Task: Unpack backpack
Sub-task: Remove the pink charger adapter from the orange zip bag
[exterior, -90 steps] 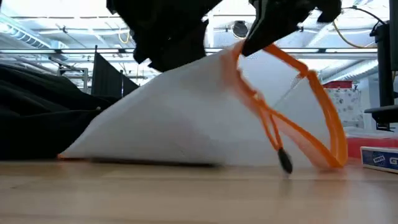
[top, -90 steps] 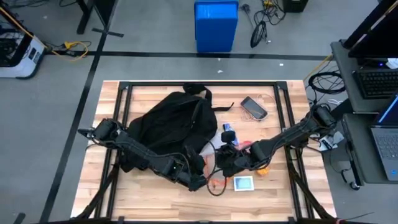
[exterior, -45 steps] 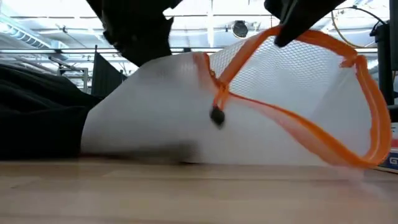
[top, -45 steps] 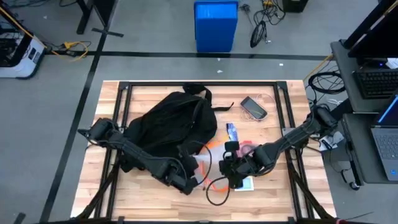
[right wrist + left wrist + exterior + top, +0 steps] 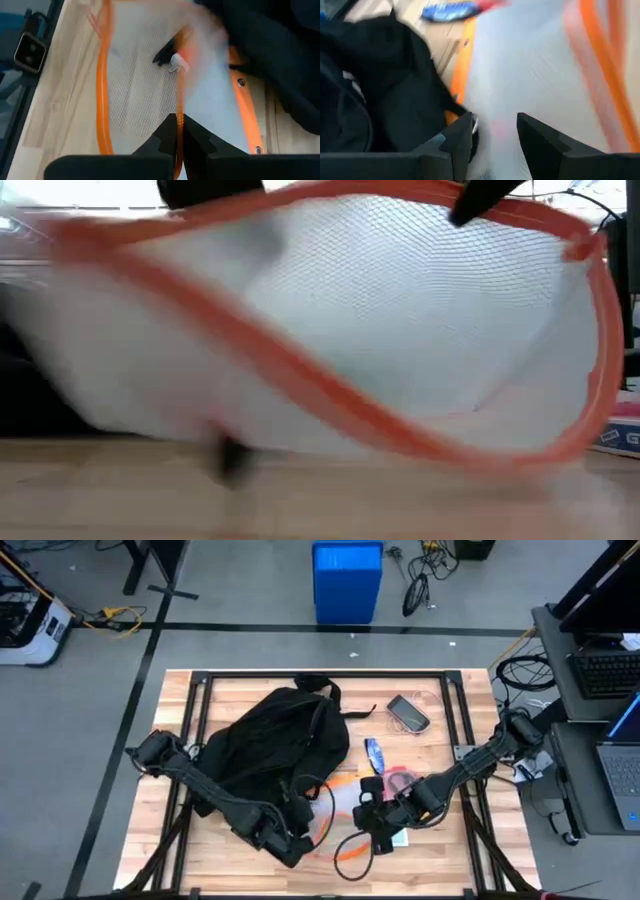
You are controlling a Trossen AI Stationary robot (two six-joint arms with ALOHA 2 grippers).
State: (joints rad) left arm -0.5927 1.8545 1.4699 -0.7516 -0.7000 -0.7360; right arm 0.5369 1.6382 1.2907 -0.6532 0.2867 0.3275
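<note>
The black backpack [image 5: 265, 740] lies on the table's left half. Just right of its near end is a white mesh pouch [image 5: 340, 808] with an orange rim. It fills the low view [image 5: 400, 330], held up by my right gripper only. My left gripper [image 5: 292, 848] is at the pouch's left end, beside the backpack [image 5: 380, 85]. My right gripper [image 5: 368, 825] is shut on the pouch's right end. A dark zipper pull [image 5: 165, 52] hangs from the rim. My left gripper is open above the pouch, with nothing between its two fingers. It comes slanting from the table's left. That end of the pouch is raised off the table. My right gripper pinches the pouch's orange rim [image 5: 179, 107] between its two shut fingers, which lie along the rim. It comes from the table's right. In the low view the rim [image 5: 560, 225] arches up from it, and the pouch's lower side rests on the table.
A blue packet [image 5: 373, 751] and a pink item [image 5: 400, 780] lie right of the backpack. A dark phone-like device [image 5: 408, 712] lies farther back. A small printed box [image 5: 397, 837] sits by my right gripper. A black frame [image 5: 320, 676] runs around the table.
Both grippers have gone toward the table's near edge, the left one also toward the left. The pouch has come with them away from the backpack. It has been raised and spread from a low slanted heap into a wide arch, with its rim hanging from the right gripper only.
</note>
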